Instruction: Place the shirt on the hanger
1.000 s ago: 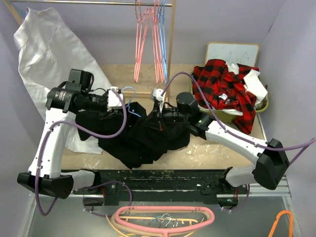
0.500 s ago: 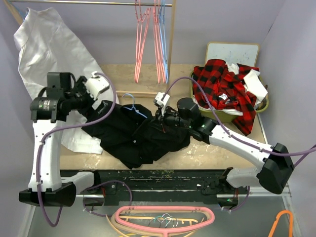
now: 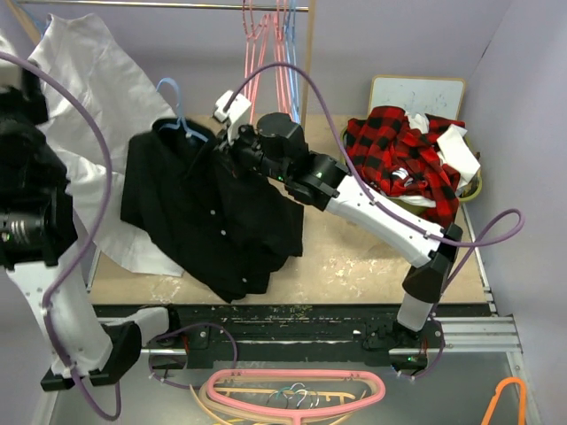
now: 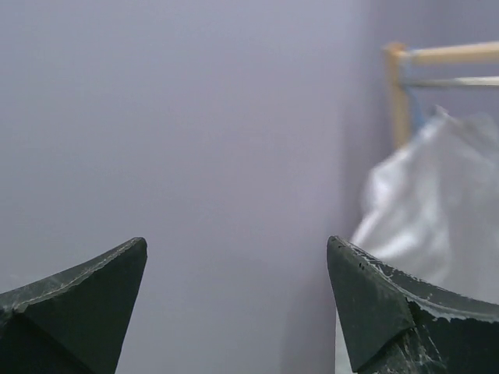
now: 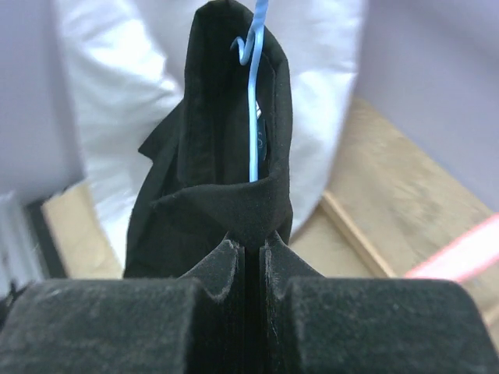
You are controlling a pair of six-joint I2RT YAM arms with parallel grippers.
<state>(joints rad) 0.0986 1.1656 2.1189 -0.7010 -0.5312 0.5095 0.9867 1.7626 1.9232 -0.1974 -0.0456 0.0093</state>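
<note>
One fold of the black shirt (image 3: 213, 212) sits pinched between the tightly closed fingers of your right gripper (image 3: 229, 146), which reaches toward 11 o'clock in the top view. The shirt hangs lifted at about 10 o'clock, its lower part draping down toward the table (image 3: 372, 266). From the right wrist you see the light blue hanger (image 5: 253, 117) running up inside the shirt's collar, with its hook poking out at the top. You cannot tell whether the fingers also catch the wire under the cloth. Your left gripper (image 4: 236, 245) is spread wide and holds nothing. It faces the purple wall (image 4: 195, 117), with the white cloth (image 4: 421, 202) blurred at 3 o'clock of its view. Pink hangers (image 3: 266, 80) hang from the rail (image 3: 177, 5) at 12 o'clock. At 2 o'clock the red plaid shirt (image 3: 403, 164) fills the basket (image 3: 474, 188).
</note>
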